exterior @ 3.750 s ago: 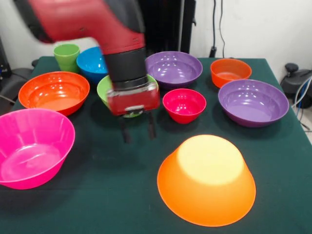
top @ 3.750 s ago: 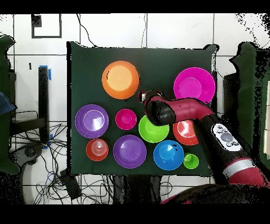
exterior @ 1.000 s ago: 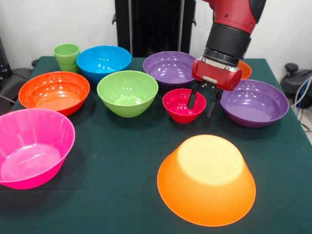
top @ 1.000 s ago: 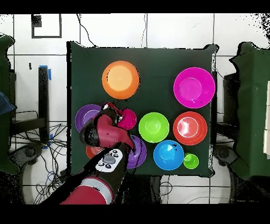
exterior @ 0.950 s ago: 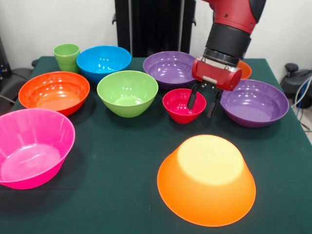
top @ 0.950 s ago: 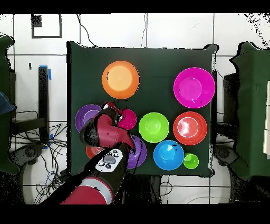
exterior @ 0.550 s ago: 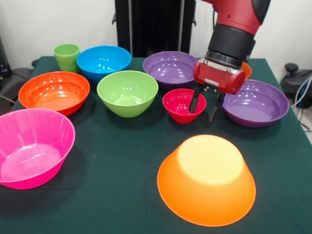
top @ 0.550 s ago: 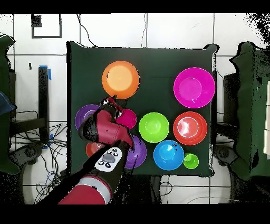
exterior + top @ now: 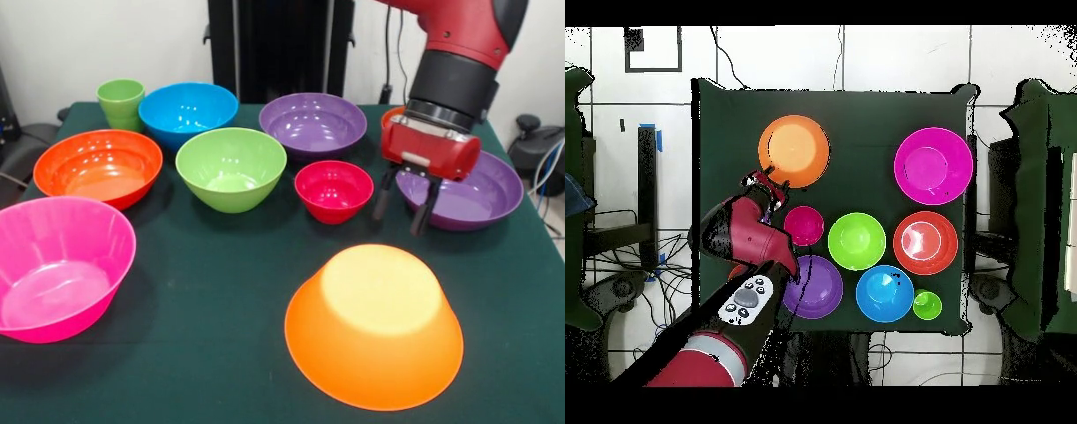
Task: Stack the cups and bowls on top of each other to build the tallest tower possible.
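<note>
Over the near rim of the right-hand purple bowl (image 9: 459, 187) the gripper (image 9: 402, 203) now hangs, fingers spread and empty — shifted off the small magenta-red bowl (image 9: 333, 188) without lifting it — so the upturned orange bowl (image 9: 375, 322), at the table's front, remains a bare tower base.

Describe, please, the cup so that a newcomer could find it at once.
Find the blue bowl at the table's far side in the front view. The cup stands at its left, by the corner: a light-green tumbler, taller and far narrower than any bowl.
</note>
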Robot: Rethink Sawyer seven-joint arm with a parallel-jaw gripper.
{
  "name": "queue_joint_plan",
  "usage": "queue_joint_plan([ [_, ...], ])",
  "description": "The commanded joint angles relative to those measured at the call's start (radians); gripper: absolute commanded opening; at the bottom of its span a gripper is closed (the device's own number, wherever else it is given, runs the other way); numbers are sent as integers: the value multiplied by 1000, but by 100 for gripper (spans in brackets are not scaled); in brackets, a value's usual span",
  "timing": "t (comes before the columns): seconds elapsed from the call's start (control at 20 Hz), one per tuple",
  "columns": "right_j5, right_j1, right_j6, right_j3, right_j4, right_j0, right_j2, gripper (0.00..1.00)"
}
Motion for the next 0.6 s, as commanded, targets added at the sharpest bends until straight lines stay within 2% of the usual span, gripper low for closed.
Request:
queue_joint_plan([
  [0.05,45,48,140,-82,76,13,57,100],
  [0.35,30,63,136,-89,73,7,74,100],
  [0.6,33,106,133,-123,93,16,74,100],
])
